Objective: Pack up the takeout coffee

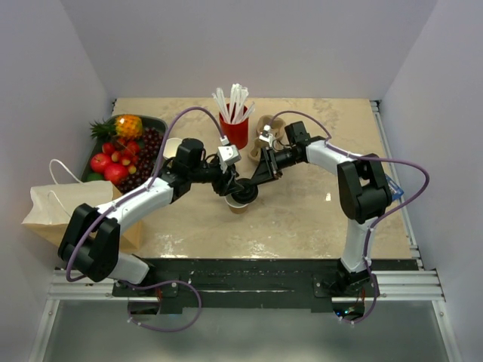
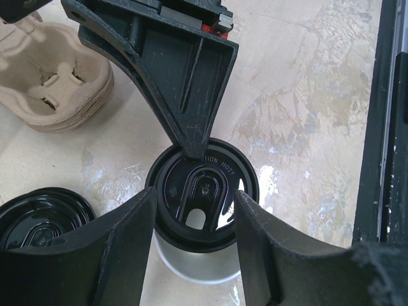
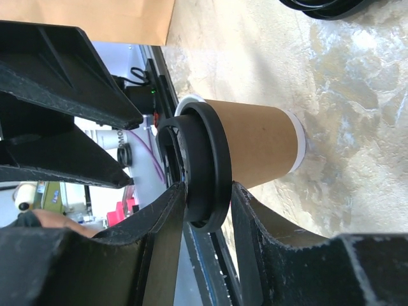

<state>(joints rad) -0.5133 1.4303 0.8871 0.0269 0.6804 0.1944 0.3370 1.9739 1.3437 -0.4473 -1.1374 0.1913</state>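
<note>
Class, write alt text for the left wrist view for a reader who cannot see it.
Seen from above, a black lid tilted over an open kraft cup sits between the left tool's two fingers while the right tool's finger touches its rim. A loose black lid and a pulp cup carrier lie nearby.

Both hands meeting at black lid held over open coffee cup (image 1: 241, 200), red straw cup (image 1: 235, 130) behind

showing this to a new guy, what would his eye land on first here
Mid-table, both grippers meet at a black lid not yet seated on the coffee cup: the left gripper straddles the lid from above, and the right gripper pinches the lid's rim from the side. Next come the bright fruit tray at the far left and the red cup of straws behind the arms.
</note>
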